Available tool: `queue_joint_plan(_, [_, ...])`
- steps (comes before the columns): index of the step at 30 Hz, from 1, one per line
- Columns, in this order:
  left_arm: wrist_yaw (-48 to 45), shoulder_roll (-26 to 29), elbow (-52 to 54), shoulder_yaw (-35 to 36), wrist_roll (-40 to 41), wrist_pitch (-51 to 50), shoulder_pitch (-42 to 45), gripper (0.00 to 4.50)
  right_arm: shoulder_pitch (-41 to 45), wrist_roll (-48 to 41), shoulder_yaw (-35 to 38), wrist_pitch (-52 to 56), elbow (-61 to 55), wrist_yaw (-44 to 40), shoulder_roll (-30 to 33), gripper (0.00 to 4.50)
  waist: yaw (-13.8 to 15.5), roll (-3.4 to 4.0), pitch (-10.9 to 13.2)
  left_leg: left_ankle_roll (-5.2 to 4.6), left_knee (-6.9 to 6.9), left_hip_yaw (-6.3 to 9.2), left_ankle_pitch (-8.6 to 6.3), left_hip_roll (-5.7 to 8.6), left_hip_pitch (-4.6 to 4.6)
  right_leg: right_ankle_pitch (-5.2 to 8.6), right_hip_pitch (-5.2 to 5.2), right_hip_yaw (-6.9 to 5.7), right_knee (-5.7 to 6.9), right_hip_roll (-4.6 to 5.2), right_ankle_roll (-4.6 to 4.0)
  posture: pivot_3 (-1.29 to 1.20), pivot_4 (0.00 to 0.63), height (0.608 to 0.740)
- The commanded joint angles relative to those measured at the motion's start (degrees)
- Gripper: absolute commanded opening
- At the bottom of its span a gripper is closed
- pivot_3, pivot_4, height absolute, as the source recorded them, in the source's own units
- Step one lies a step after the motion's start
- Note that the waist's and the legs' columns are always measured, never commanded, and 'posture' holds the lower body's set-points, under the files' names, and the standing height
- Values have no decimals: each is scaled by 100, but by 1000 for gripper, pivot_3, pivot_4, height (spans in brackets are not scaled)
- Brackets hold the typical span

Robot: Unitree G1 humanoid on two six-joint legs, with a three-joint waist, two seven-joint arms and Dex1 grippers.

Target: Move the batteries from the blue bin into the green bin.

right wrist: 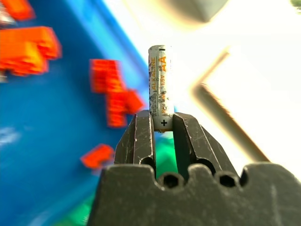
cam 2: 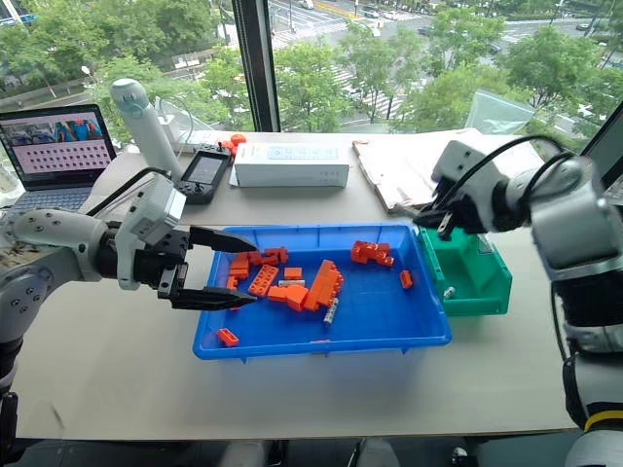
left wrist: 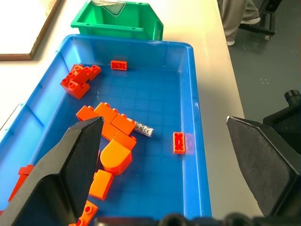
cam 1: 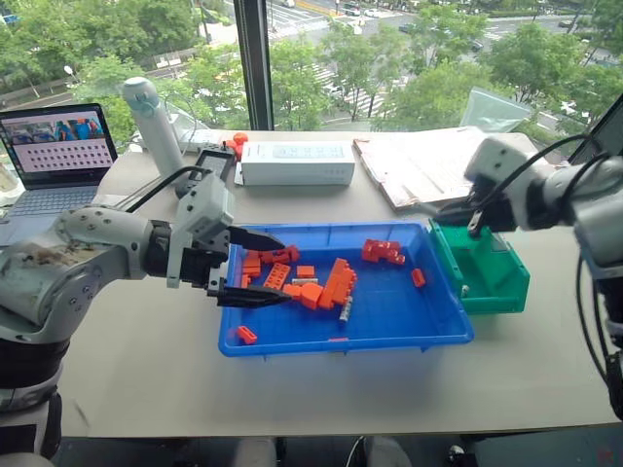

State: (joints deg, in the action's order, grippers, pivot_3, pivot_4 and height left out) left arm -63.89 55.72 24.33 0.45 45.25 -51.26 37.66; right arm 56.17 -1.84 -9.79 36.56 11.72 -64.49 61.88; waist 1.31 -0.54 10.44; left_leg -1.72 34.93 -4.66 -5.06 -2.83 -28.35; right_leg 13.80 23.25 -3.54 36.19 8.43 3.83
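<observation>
The right gripper [right wrist: 162, 123] pinches one of the batteries [right wrist: 159, 87] by its plus end, the cell standing up between the two black fingers above the far end of the green bin [cam 1: 484, 269]. Two more batteries lie in the blue bin [cam 1: 409, 331] among the orange bricks [cam 1: 331, 284], and one more rests in the green bin. The left gripper [cam 1: 255, 268] hangs over the blue bin's left end with its fingers spread wide, holding nothing.

Left arm reaches in from the desk's left side, its left gripper [cam 1: 255, 268] wide open, pointing sideways and slightly down. Right arm is raised near the desk's right edge, the right gripper [right wrist: 162, 123] pinched tight.
</observation>
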Motion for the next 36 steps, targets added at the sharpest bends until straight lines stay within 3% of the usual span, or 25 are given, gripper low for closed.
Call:
queue_joint_plan(1, [-64,-47,51,-26,-62,161,92,4500,-176,238,28,-411,393,-108,248,237,-18,0,0,-3,1,-2,-2,0,-1,-1,-1,1,-5,0,0,0,150,740])
queue_joint_plan(5, [-89,-49,-4,-63,-135,188,135,4500,-543,236,29,-490,377,-153,153,237,-66,0,0,-8,-1,-13,-3,0,-4,-11,-10,11,-2,1,7,0,150,740])
queue_joint_plan(7, [-103,-28,-21,-62,-164,190,132,4500,-611,219,58,-453,341,-133,65,1244,-87,1,0,-10,-3,-18,0,0,-4,-10,-9,21,10,0,7,0,150,740])
queue_joint_plan(13, [-151,196,29,12,-267,163,-38,4500,-310,142,132,-545,164,-126,-235,3239,-100,2,1,-9,-4,-23,-1,0,-2,-10,-3,30,7,0,8,0,150,740])
queue_joint_plan(16, [-138,310,76,90,-245,124,-135,4500,-243,-472,144,-147,-595,-522,-688,4223,-115,2,1,-8,-4,-24,-1,-1,-2,-11,-1,32,8,0,8,0,150,740])
queue_joint_plan(20, [-178,609,103,95,-429,206,-383,4500,-651,-1136,-250,328,-1856,-790,-1429,4223,-137,1,1,-11,-8,-20,0,-5,0,-10,-5,33,13,-6,6,0,150,740])
queue_joint_plan(26, [-268,1035,95,12,-968,534,-923,4500,-1044,-379,-1344,183,-1934,130,-2496,4223,-42,1,1,-8,0,-23,-6,-2,-6,-11,19,29,4,-6,10,0,150,740])
queue_joint_plan(36, [-191,1098,279,310,-868,426,-1190,4500,-1032,446,-1824,-534,-1532,645,-2796,4223,-62,0,0,1,0,-29,3,-8,-39,-23,67,32,23,-6,6,0,150,740])
